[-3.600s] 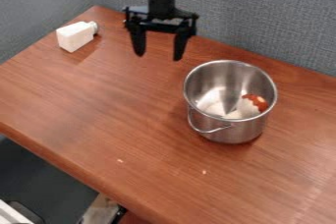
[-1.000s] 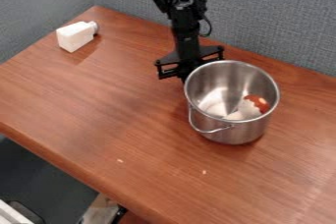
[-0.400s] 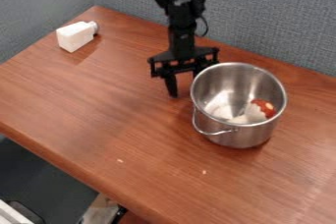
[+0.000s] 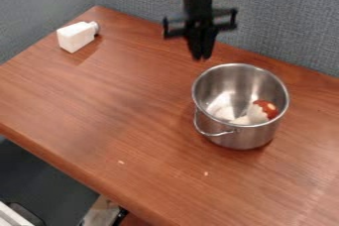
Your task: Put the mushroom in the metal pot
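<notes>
Mushroom (image 4: 268, 108) sits inside pot (image 4: 240, 104) already. Gripper (image 4: 200, 44) hangs above pot's far rim, fingers nearly together, holding nothing. Best move: back off w/o bumping rim.

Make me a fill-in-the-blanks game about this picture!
1. The mushroom is inside the ____.
2. The white block sits on the ____ table.
3. The claw hangs ____ the table, holding nothing.
4. The mushroom's cap is colored ____.

Missing words: pot; wooden; above; red
</notes>
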Motion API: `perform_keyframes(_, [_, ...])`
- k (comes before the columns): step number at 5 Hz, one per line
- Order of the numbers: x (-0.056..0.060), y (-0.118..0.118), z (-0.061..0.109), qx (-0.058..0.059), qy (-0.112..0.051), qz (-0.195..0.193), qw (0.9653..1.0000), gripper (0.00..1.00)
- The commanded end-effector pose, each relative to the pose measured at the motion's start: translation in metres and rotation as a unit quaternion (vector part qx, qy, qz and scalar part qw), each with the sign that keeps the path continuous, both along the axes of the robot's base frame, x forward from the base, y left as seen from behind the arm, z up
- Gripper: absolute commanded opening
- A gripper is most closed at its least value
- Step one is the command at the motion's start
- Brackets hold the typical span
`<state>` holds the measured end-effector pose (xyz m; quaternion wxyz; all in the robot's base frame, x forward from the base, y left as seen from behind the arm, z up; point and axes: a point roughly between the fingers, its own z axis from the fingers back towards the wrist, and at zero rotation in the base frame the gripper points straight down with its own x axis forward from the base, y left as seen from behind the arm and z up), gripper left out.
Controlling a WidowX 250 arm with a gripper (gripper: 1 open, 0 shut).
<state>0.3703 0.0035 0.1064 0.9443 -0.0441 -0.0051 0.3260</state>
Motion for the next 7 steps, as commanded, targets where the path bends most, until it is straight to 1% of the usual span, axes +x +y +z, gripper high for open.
perform_keyframes(1, [-0.002, -0.018, 0.067, -0.005, -0.064, -0.043, 0.997, 0.0])
perform_keyframes(2, [-0.015, -0.044, 0.054, -0.01, -0.064, -0.064, 0.9959, 0.0])
perform_keyframes(3, [-0.031, -0.073, 0.025, -0.008, -0.055, -0.095, 0.9939, 1.0])
perform_keyframes(4, [-0.039, -0.081, -0.001, -0.001, -0.057, -0.087, 0.9946, 0.0])
perform_keyframes(5, [-0.042, -0.076, -0.02, 0.0, -0.056, -0.058, 0.9967, 0.0])
perform_keyframes(6, [-0.043, -0.071, -0.04, 0.004, -0.052, -0.03, 0.9982, 1.0])
perform_keyframes(7, [-0.052, -0.056, -0.052, 0.04, -0.046, 0.046, 0.9971, 0.0])
